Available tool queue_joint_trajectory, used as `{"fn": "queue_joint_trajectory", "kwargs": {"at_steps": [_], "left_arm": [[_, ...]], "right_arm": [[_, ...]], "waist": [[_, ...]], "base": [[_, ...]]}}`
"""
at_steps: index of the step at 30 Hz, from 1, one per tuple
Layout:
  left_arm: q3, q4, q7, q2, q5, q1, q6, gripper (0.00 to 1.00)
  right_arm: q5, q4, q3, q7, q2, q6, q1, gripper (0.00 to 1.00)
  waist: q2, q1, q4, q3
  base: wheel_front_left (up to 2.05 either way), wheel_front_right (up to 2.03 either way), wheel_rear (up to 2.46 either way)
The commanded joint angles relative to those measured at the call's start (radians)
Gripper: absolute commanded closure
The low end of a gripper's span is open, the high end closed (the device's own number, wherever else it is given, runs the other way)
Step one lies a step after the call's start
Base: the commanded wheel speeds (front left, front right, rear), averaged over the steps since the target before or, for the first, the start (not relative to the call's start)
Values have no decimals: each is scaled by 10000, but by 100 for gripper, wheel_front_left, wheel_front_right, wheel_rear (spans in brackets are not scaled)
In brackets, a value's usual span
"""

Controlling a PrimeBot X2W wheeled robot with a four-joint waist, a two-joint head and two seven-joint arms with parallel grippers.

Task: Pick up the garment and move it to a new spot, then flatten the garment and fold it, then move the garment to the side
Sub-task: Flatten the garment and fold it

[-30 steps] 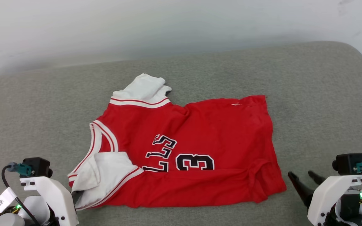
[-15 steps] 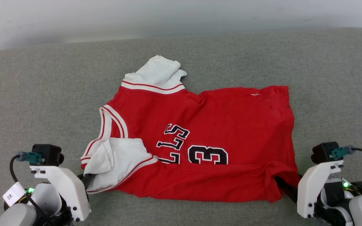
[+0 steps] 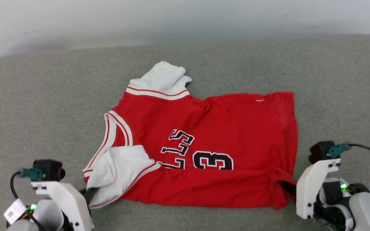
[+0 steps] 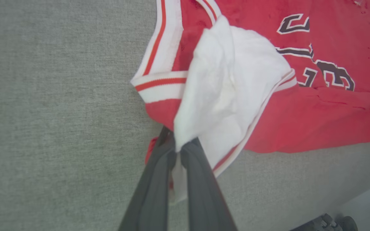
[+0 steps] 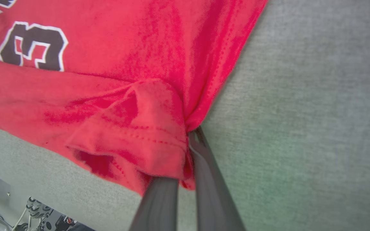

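Observation:
The garment (image 3: 223, 134), a red jersey with white sleeves, striped trim and a black number, lies mostly flat on the grey cushion, neck to the left. Its near edge is folded over. My left gripper (image 3: 87, 194) is at the near left corner. In the left wrist view the left gripper (image 4: 180, 146) is shut on the white sleeve (image 4: 233, 86). My right gripper (image 3: 286, 188) is at the near right corner. In the right wrist view the right gripper (image 5: 189, 138) is shut on the bunched red hem (image 5: 146, 128), which covers one finger.
A wide grey fabric surface (image 3: 43, 106) bears the jersey, with bare room on all sides. A pale wall (image 3: 172, 19) runs behind it. The surface's near edge and floor (image 4: 368, 205) lie close behind both grippers.
My right gripper has moved in from open beside the jersey and shut on its near right corner. The left gripper has kept its hold on the sleeve. The camera has shifted.

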Motion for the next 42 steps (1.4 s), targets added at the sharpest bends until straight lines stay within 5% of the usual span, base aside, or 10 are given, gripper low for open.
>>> {"fn": "queue_joint_trajectory", "kwargs": {"at_steps": [1, 17, 23, 24, 25, 26, 27, 28, 29, 42], "left_arm": [[38, -93, -93, 22, -31, 271, 90, 100], [172, -1315, -475, 143, -168, 2914, 1366, 100], [145, -629, -519, -291, -608, 2965, 1194, 100], [125, -458, -589, -357, -608, 2822, 1109, 100], [175, -264, -737, -489, -610, 2659, 1070, 100], [161, -85, -803, -618, -652, 2578, 1002, 89], [91, 83, -828, -702, -631, 2522, 924, 63], [64, 233, -878, -789, -636, 2422, 860, 24], [60, 342, -929, -837, -632, 2332, 797, 0], [676, 185, -2926, -954, 537, 1487, 1198, 0]], "right_arm": [[50, -100, 127, 32, 10, 27, 226, 100], [355, -1378, -367, 747, -273, 14, 1943, 100], [306, -1059, -475, 532, -65, 14, 2423, 100], [390, -953, -491, 339, 35, 14, 2482, 93], [403, -830, -466, 151, 88, 14, 2558, 62], [379, -722, -439, -36, 92, 14, 2612, 0], [401, -668, -439, -300, 125, 14, 2651, 0], [431, -626, -434, -558, 152, 14, 2680, 0], [412, -612, -431, -863, 163, 14, 2703, 0], [-752, -1978, -1304, -5066, 507, 14, 2838, 0]], "waist": [[0, -1, -103, -367], [0, -1, 93, -2044], [0, -1, 189, -2029], [0, -1, 202, -2009], [0, -1, 220, -1988], [0, -1, 242, -1970], [0, -1, 255, -1953], [0, -1, 260, -1931], [0, -1, 257, -1913], [0, -1, -50, -1672]], "base": [[0, 0, 0], [0, 0, 0], [0, 0, 0], [0, 0, 0], [0, 0, 0], [0, 0, 0], [0, 0, 0], [0, 0, 0], [0, 0, 0], [0, 0, 0]]}}
